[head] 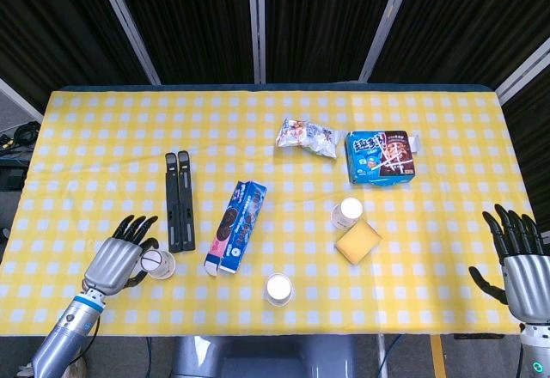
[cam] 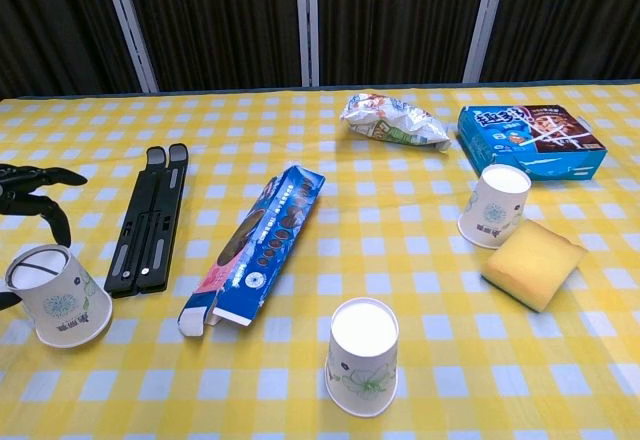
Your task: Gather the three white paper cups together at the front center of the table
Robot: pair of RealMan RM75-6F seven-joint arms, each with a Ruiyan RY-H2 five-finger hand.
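Observation:
Three white paper cups stand upside down on the yellow checked table. The left cup (head: 157,264) (cam: 55,295) is near the front left. My left hand (head: 119,262) lies against its left side, fingers (cam: 40,185) spread and reaching past the cup, not closed round it. The middle cup (head: 278,289) (cam: 362,355) stands at the front center. The right cup (head: 348,213) (cam: 495,205) stands further back, touching a yellow sponge (head: 357,242). My right hand (head: 520,262) hovers open at the table's front right corner, far from any cup.
A black folding stand (head: 180,199) lies just behind the left cup. A blue cookie box (head: 235,226) lies between the left and middle cups. A snack bag (head: 307,137) and a blue carton (head: 380,157) sit at the back right.

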